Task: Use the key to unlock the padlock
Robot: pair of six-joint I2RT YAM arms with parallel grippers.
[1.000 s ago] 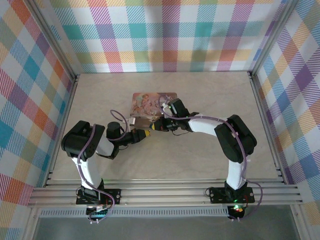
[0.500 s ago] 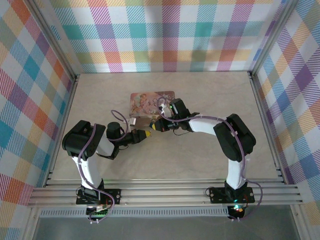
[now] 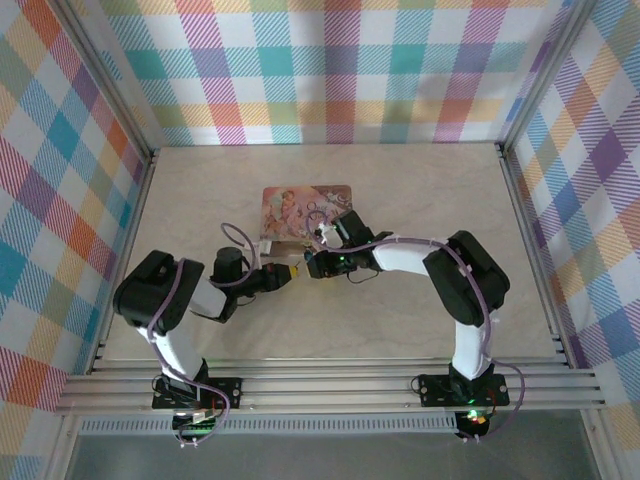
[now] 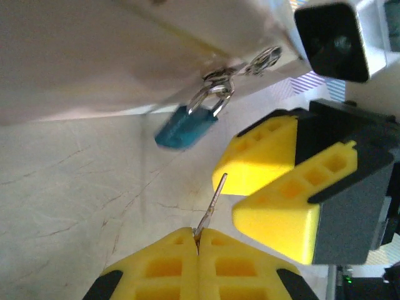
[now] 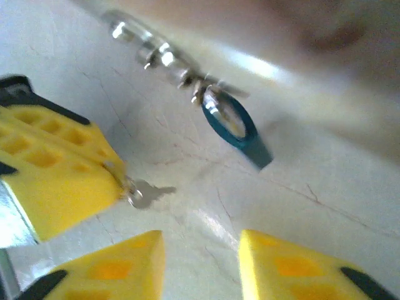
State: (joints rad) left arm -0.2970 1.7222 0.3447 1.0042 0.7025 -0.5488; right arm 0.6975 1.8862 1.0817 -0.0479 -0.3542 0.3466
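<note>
Left wrist: left gripper (image 4: 197, 239) clamped on thin metal key (image 4: 212, 200); teal padlock (image 4: 181, 128) hanging; right gripper (image 5: 201, 250) apart.

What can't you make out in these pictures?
Padlock keyhole: blurred in both wrist views.
Key head: left wrist view, hidden inside the left pincer.
Box: cut off by the top edge in left wrist view.
Top view: padlock and key too small.

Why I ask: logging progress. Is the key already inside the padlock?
No, the key, pinched in the left gripper, ends short of the padlock with a clear gap between.
</note>
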